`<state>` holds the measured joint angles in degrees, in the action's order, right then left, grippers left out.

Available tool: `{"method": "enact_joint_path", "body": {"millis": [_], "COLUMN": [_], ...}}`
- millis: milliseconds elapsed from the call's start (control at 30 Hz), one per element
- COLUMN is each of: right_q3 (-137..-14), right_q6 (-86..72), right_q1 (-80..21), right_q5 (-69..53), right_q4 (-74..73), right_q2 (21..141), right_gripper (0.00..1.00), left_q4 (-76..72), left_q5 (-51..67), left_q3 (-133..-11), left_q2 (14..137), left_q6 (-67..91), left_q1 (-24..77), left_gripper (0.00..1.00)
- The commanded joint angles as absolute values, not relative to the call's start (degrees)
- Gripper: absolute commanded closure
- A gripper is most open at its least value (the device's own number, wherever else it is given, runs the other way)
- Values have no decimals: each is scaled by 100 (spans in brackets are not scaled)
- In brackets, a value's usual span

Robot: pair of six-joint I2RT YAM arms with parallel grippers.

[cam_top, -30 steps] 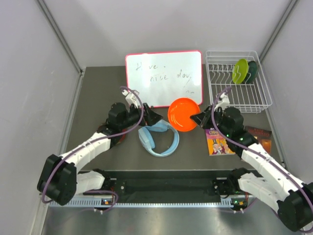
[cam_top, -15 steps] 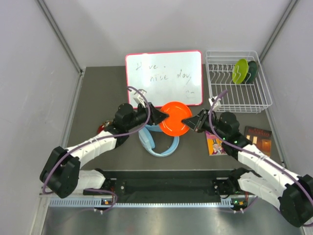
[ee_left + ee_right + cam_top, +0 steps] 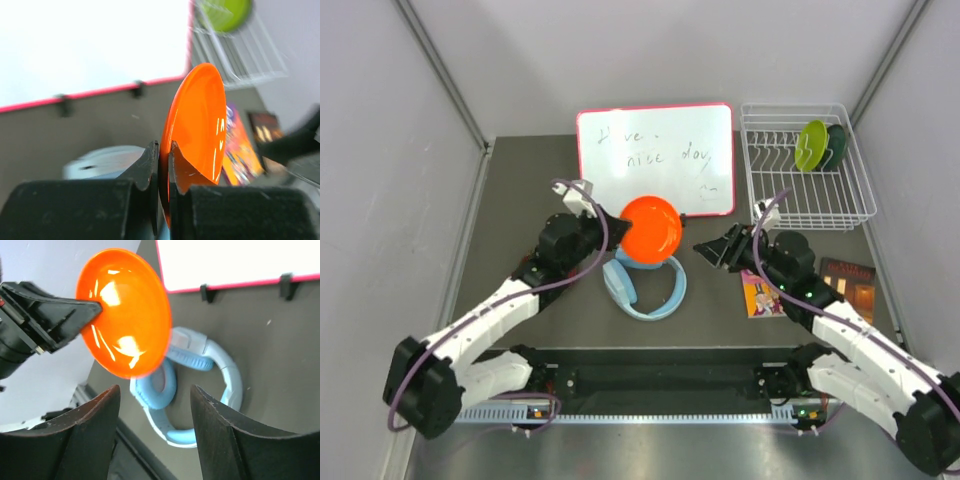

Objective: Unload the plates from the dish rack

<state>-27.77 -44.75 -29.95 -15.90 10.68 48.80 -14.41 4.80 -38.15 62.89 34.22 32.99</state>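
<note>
Holding orange plate (image 3: 197,130) on edge above blue headphones (image 3: 645,285), L gripper (image 3: 164,165) clenched on its rim; R gripper (image 3: 710,252) spread, empty. Yellow-green plate (image 3: 811,145) and dark green plate (image 3: 836,143) stand in dish rack (image 3: 807,215). Best approach: carry it clear of headphones, tilt flat, lower to table before release.

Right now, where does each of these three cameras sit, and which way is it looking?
Top: fixed above and behind, looking down on the table, whiteboard and dish rack; both arms show.
Left wrist: on the left arm, looking along its left tool, which pinches the orange plate, toward the rack.
Right wrist: on the right arm, looking past its open right tool at the plate and blue headphones.
All three share the orange plate.
</note>
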Motion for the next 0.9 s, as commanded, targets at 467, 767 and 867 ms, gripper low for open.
{"method": "enact_joint_path", "body": {"millis": [467,767,867], "right_q3": [-3735,-3665,-3630], "right_q6": [-3322,-3199,-3190], "right_q1": [-2839,-2804,-2786], "right_q5": [-580,-360,-360], "right_q4": [-694,-975,-984], "right_q2": [4070,3858,3876], "right_gripper": [40,39,39], "left_q4": [1072,1353,1520], "left_q5": [-1643,-2153,-2486], "left_q3": [-3015,-2409,-2303], "left_q2": [4316,3930,3605], "left_q6": [3787,4192,4263], "left_q1": [457,439,431], "left_gripper": [100,100,100]}}
